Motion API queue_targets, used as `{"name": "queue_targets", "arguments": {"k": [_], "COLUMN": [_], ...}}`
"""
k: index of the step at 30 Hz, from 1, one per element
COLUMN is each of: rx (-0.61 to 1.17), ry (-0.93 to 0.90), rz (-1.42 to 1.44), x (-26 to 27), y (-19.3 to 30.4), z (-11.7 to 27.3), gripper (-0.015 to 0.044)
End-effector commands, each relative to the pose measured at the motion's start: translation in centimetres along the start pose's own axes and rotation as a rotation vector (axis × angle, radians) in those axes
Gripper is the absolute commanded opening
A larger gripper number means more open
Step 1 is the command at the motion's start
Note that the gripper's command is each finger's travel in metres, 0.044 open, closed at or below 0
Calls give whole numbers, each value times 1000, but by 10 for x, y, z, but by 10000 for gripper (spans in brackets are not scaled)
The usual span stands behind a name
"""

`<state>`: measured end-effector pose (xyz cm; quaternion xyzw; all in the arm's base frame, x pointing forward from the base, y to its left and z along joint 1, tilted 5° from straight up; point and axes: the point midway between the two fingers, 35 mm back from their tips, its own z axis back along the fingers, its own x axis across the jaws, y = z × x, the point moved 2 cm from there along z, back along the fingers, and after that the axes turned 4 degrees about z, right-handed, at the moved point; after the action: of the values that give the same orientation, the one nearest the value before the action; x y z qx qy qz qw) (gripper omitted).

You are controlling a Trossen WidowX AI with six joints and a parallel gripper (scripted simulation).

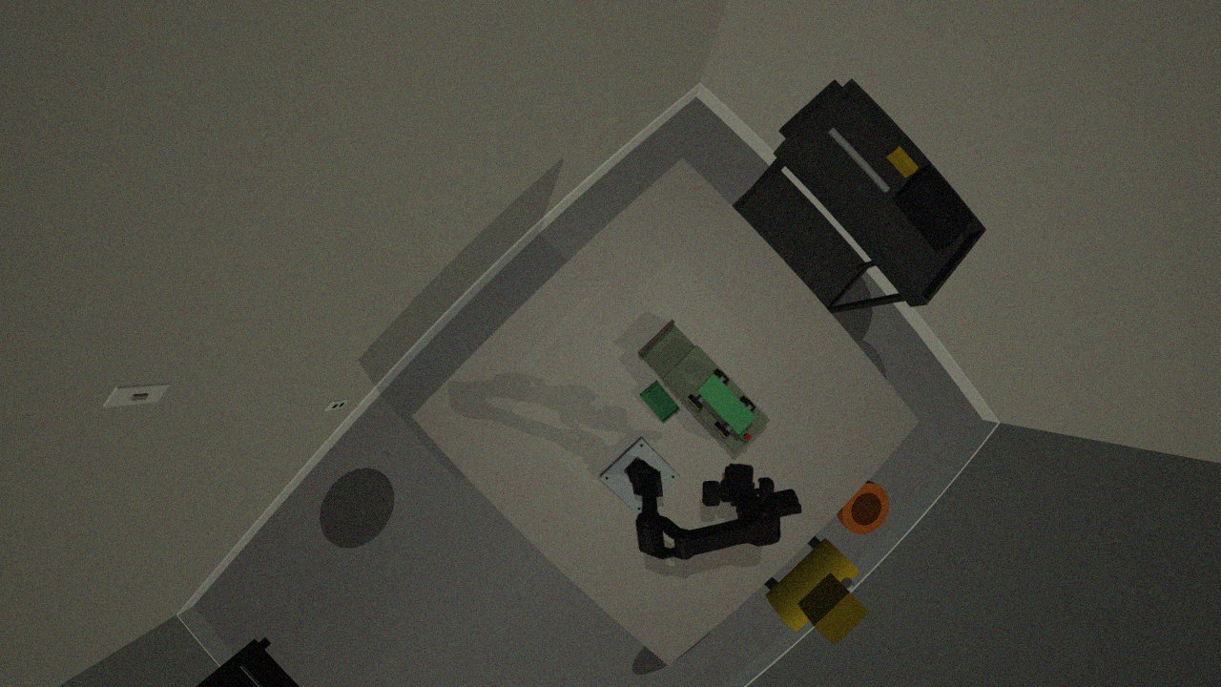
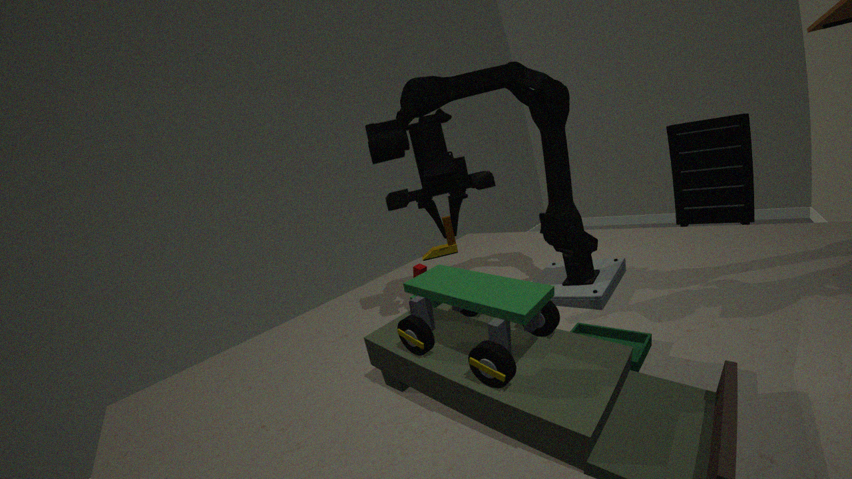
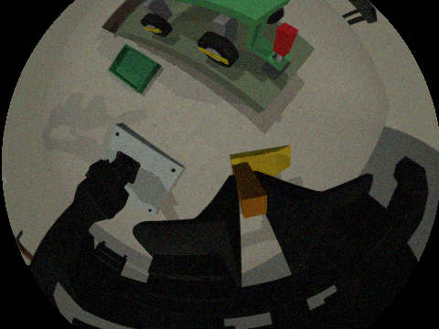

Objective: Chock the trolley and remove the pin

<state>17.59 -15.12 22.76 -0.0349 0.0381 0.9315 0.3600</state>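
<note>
My gripper (image 2: 450, 233) (image 3: 243, 177) is shut on the orange handle of the yellow chock (image 2: 440, 251) (image 3: 270, 161) and holds it in the air, beyond the ramp's uphill end in the exterior view. In the top view the arm hides the chock. The trolley (image 1: 725, 405) (image 2: 479, 291) (image 3: 242, 8), with a green top and black wheels, stands on the grey-green ramp (image 1: 670, 351) (image 2: 536, 393) (image 3: 256, 98). The red-headed stop pin (image 1: 747, 436) (image 2: 419, 270) (image 3: 285, 40) stands upright in its holder at the trolley's uphill end. The green tray (image 1: 659, 401) (image 2: 641, 345) (image 3: 134, 69) looks empty.
The tray stands beside the ramp, on the arm base's side. A brown end board (image 1: 656, 339) (image 2: 724, 416) (image 3: 120, 17) closes the ramp's low end. The arm's pale base plate (image 1: 616, 474) (image 2: 608, 285) (image 3: 137, 143) stands near the tray.
</note>
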Motion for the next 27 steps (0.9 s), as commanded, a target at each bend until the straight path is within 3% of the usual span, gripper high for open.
{"name": "queue_targets", "arguments": {"k": [1,19,27], "rx": [3,3,3], "ry": [-1,0,0], "rz": [-130,-750,-774], "x": [0,0,0], "y": [0,0,0], "z": [0,0,0], "gripper": [0,0,0]}}
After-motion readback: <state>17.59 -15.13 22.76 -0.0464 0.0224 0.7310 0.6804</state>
